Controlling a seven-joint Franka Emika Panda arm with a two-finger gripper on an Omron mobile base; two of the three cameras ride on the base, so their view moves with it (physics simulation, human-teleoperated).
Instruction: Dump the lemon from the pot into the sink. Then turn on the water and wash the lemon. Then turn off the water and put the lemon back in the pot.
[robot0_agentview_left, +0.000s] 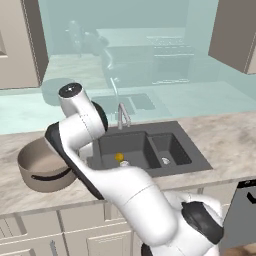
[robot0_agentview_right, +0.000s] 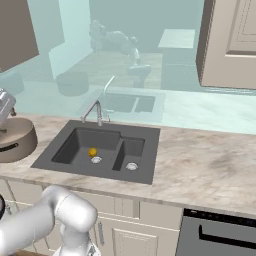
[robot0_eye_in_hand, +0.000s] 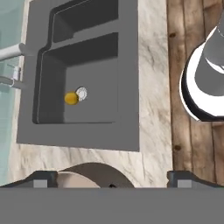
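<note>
Our hand (robot0_eye_in_hand: 112, 183) hangs over the pot (robot0_agentview_left: 42, 165), grip unclear. The lemon (robot0_agentview_left: 119, 157) sits in the sink (robot0_agentview_left: 197, 162), so next we reach for the tap (robot0_agentview_left: 122, 116).

Pretty chunky arm (robot0_agentview_left: 135, 195), honestly: glossy white rounded shells with fat black joints between the segments. A round white end cap with a dark centre (robot0_agentview_left: 70, 90) shows upper left, a black collar (robot0_agentview_left: 202, 222) lower right.
</note>
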